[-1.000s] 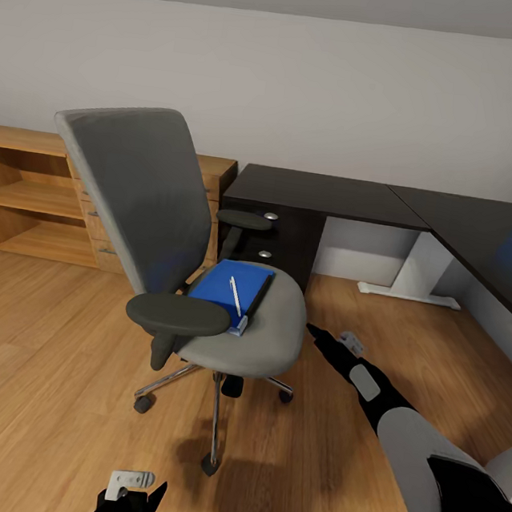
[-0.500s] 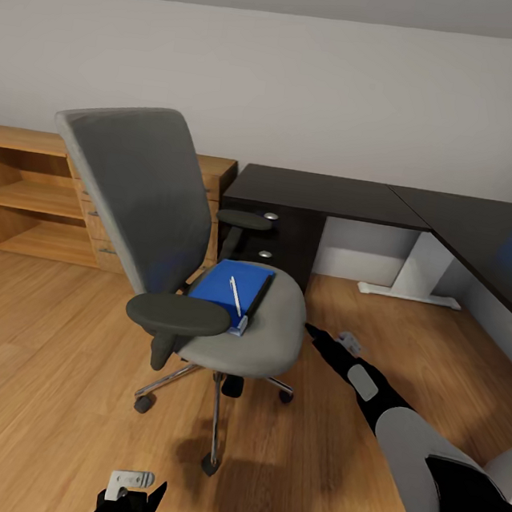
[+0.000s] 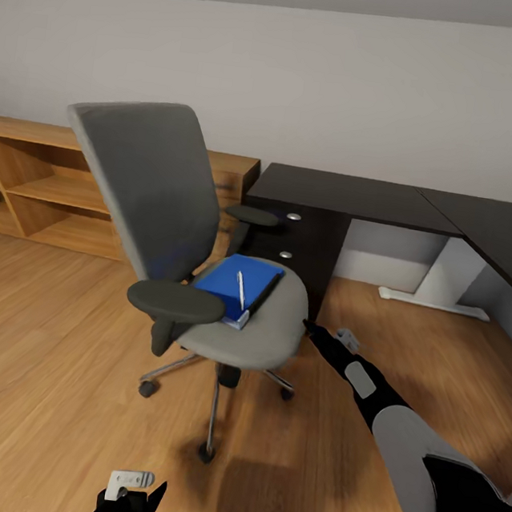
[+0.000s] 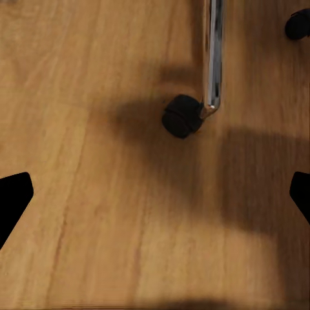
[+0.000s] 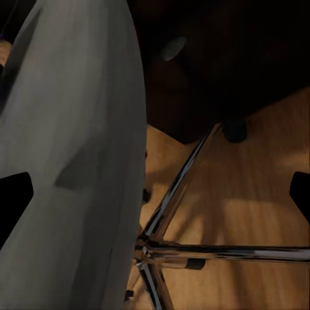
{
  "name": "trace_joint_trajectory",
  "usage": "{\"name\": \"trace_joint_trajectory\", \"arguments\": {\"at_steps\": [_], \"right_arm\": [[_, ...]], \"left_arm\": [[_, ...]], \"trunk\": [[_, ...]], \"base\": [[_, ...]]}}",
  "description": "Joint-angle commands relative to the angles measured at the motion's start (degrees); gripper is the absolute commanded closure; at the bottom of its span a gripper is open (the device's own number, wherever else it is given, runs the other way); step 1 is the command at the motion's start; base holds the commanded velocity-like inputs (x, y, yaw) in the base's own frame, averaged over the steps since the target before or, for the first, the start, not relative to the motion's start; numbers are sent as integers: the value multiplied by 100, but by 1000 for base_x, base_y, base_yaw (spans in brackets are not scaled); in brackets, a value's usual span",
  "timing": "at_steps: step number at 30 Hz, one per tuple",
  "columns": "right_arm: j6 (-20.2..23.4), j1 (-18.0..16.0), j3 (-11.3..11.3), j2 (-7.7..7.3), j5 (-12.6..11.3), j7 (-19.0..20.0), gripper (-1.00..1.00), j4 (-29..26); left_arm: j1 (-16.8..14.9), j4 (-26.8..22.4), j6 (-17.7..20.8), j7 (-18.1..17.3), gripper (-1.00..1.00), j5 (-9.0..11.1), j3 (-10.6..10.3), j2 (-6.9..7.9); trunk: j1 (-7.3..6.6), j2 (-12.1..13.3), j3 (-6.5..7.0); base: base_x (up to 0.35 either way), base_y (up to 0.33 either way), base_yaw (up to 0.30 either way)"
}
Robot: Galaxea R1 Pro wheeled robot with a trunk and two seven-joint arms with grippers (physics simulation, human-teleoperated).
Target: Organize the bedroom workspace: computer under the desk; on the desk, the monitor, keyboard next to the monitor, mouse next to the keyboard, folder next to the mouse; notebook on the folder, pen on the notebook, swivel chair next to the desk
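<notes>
We reach right gripper (image 3: 308, 325) toward swivel chair (image 3: 206, 266) seat edge — jaws spread, empty. Folder (image 3: 234, 287) lies on chair seat, pen (image 3: 239, 289) atop it. Left gripper (image 3: 128, 491) hangs parked below chair base — released, unused.

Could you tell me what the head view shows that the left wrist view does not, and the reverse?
The head view takes in the swivel chair's grey seat and tall back, the blue folder lying on the seat with a pen on it, the black desk, the oak shelving and the right gripper near the seat's edge. The left wrist view gives a close look at one castor on its chrome leg, framed by the left gripper's spread fingertips. Both share the chair's base and the wood floor.
</notes>
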Motion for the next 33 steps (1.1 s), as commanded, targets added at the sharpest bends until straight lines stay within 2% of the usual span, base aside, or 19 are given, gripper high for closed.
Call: {"name": "trace_joint_trajectory", "arguments": {"at_steps": [1,17,21,25,33], "right_arm": [[45,2,42,6,13,17,-100,120],[56,2,43,-24,22,37,-100,76],[84,2,43,-59,22,302,-100,62],[338,2,43,-82,28,666,-100,59],[435,2,43,-94,39,753,-100,66]], "left_arm": [[-2,-2,33,-47,-100,42,24,-7],[-2,-2,41,-47,-100,48,18,-7],[-1,-2,40,-47,-100,48,17,-7],[-3,-2,40,-47,-100,48,16,-7],[-2,-2,35,-47,-100,48,16,-7]], "trunk": [[0,-1,-11],[0,-1,-84],[0,-1,-88],[0,-1,-89],[0,-1,-89]], "base": [[0,0,153],[0,0,121],[0,0,18],[0,0,4],[162,0,0]]}}
